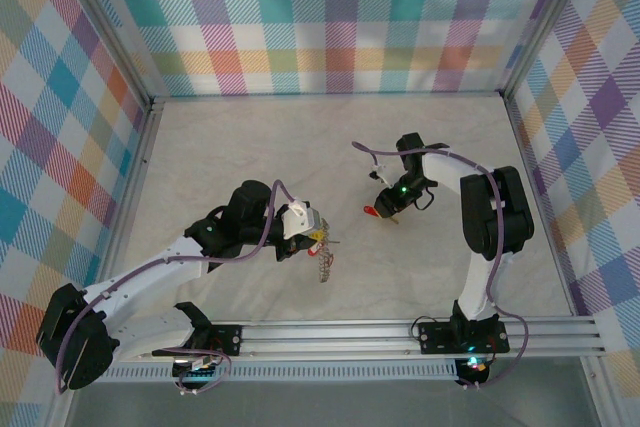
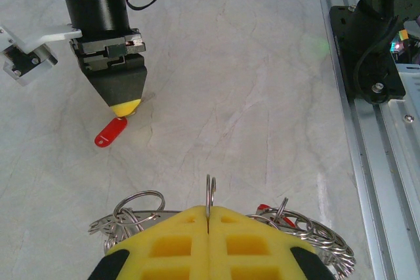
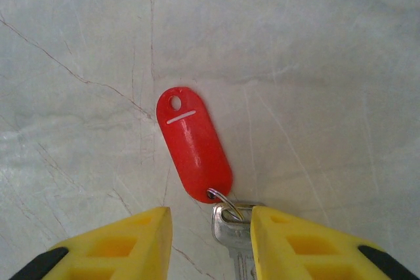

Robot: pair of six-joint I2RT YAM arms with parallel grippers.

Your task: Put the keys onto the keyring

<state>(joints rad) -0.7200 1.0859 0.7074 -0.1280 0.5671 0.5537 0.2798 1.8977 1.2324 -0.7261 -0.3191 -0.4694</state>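
One key (image 3: pixel 195 142) (red tag, flat on table (image 3: pixel 295 63)) lay apart from keyring (image 2: pixel 315 237), between parted fingers of right gripper (image 3: pixel 210 214); left gripper (image 2: pixel 208 211) clamped keyring.

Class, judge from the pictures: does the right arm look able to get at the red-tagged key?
Probably yes: the right gripper stands open astride the red-tagged key, with nothing between them.

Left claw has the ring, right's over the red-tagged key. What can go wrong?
1. Right claw straddles the key off-centre, gap on one side; closing may skid or twist it.
2. Left claw pinches the keyring by one thin upright loop; it could slip or swing while threading.
3. The attached red tag might snag.
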